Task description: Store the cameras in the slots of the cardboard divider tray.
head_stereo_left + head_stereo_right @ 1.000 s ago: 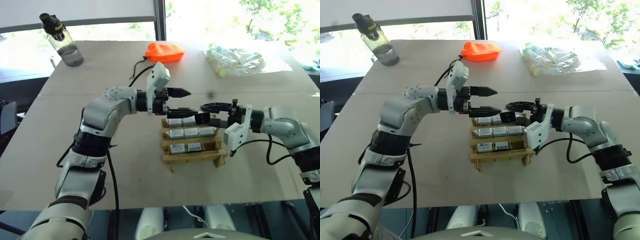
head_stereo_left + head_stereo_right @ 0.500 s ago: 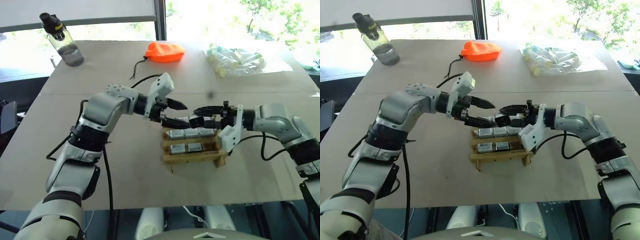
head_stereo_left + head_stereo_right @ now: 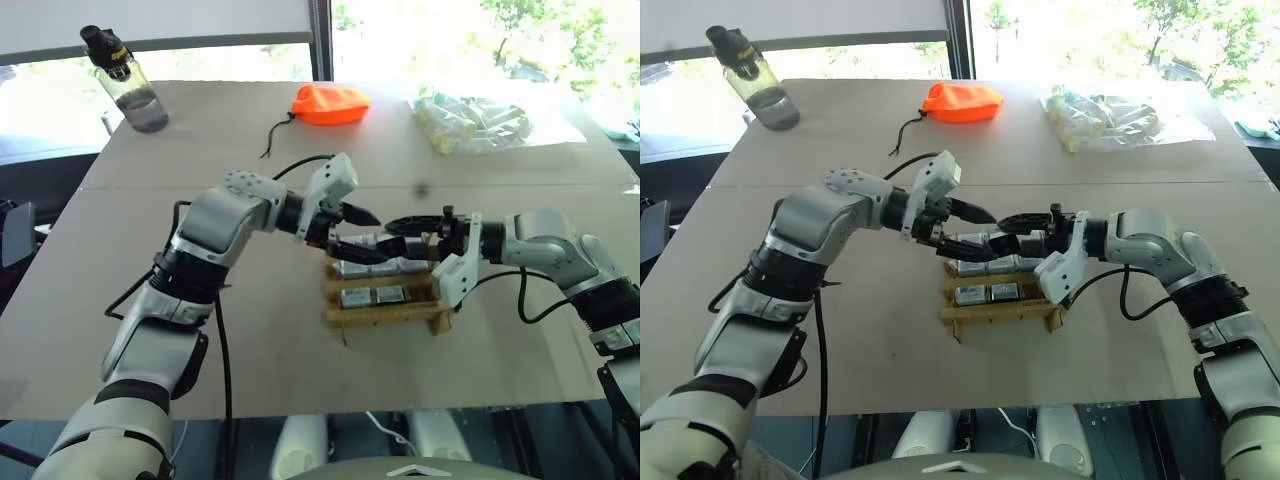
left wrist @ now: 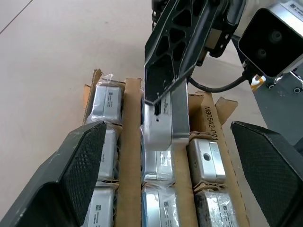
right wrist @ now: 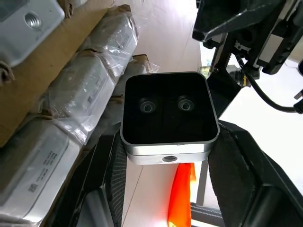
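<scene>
Tray [image 3: 385, 312] sits at table [image 3: 250, 360] centre, wrapped cameras [image 4: 106, 101] filling most slots. Right tool [image 3: 392, 226], entering from 3 o'clock, is clamped on one bare camera [image 5: 166, 109] above the tray's far row. Left tool [image 3: 362, 232], from 9 o'clock, stands wide apart, holding nothing, flanking that camera. The right wrist view shows its black lens face; the left wrist view shows its silver edge above a slot.

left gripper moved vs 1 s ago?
Yes. The left gripper has dropped toward the tray, open, and now straddles the camera held by the right gripper above the tray's far row.
</scene>
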Robot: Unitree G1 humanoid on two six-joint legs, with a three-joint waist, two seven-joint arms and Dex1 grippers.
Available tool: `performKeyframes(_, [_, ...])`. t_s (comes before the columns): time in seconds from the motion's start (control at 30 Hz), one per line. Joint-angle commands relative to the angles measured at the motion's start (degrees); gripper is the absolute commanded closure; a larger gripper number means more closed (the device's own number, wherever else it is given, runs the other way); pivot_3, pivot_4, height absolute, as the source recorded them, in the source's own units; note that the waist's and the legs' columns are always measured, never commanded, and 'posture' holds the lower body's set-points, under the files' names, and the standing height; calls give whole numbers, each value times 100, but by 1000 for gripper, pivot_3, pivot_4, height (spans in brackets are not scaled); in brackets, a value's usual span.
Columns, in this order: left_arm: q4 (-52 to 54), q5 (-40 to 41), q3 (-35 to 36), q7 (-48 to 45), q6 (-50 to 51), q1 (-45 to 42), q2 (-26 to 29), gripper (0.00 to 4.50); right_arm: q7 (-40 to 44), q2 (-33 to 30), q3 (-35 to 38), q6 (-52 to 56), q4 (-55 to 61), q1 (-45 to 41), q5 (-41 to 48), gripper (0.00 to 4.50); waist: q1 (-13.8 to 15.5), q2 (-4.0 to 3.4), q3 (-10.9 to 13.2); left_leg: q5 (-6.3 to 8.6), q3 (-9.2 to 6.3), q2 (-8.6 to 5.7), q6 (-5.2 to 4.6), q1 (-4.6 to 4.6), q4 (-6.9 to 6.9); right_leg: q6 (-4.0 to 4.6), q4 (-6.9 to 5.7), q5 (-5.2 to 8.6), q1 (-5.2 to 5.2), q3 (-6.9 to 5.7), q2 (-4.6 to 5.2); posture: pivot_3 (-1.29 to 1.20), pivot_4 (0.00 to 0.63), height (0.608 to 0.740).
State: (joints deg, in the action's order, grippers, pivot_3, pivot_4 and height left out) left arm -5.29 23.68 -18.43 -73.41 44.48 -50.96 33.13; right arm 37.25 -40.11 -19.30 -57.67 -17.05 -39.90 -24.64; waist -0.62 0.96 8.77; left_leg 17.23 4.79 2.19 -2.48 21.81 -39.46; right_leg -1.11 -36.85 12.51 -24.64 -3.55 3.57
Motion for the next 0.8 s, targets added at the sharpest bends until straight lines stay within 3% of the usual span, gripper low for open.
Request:
performKeyframes(0.03, [69, 10, 143, 19, -69, -80, -44, 1180, -90, 12, 73, 16, 101, -146, 155, 2623, 1, 0, 0, 0, 0, 0, 0, 0, 0, 0, 0, 0, 0, 0, 0, 0, 150, 740])
performKeyframes(0.2, [191, 33, 95, -29, -13, 6, -24, 3468, -113, 26, 70, 29, 97, -154, 148, 2623, -1, 0, 0, 0, -1, 0, 0, 0, 0, 0, 0, 0, 0, -1, 0, 0, 150, 740])
performKeyframes(0.23, [184, 30, 91, -34, -18, 3, -25, 3758, -114, 23, 68, 29, 88, -160, 151, 2623, 0, 0, 0, 0, -2, 0, 0, 0, 0, 0, -1, 0, 0, -1, 0, 0, 150, 740])
performKeyframes(0.33, [137, 4, 93, -22, -36, -27, -54, 3830, -45, -3, 86, 161, 175, -120, 271, 2623, 0, 0, 0, 0, -1, 0, 0, 0, 0, 0, -1, 0, 0, -1, 0, 0, 150, 740])
performKeyframes(0.43, [99, -34, 76, -22, -82, -42, -81, 3830, 149, -45, 95, 438, 350, -52, 604, 1218, 1, 0, 0, 0, -1, 1, 0, 0, 0, 0, -1, 0, 0, 0, 0, 0, 150, 740])
performKeyframes(0.47, [93, -55, 69, -20, -106, -44, -91, 3830, 138, -53, 123, 442, 377, -40, 672, 502, 2, 0, 0, 0, -1, 0, 0, 0, -1, 0, -1, 0, 0, -1, 0, 0, 150, 740])
performKeyframes(0.5, [91, -77, 66, -14, -126, -46, -108, 3830, 154, -79, 149, 501, 403, -16, 740, 147, 4, 0, 0, 0, -1, 1, 0, 0, -1, 0, -1, 0, 0, -1, 0, 0, 150, 740])
performKeyframes(0.63, [194, -149, 44, 25, -226, -35, -162, 3830, 385, -383, 280, 822, 588, 244, 1217, 0, 22, 0, 0, 0, -5, 0, 0, 3, -2, 0, 0, 0, 1, -4, 2, 0, 150, 740])
performKeyframes(0.8, [440, -77, 179, 188, -193, -55, -284, 3830, 1233, -1334, 956, 2676, 1912, 1553, 3515, 0, 129, 0, 3, 0, -20, -2, 0, 15, -3, 0, 5, 0, 1, -10, 11, 0, 150, 740])
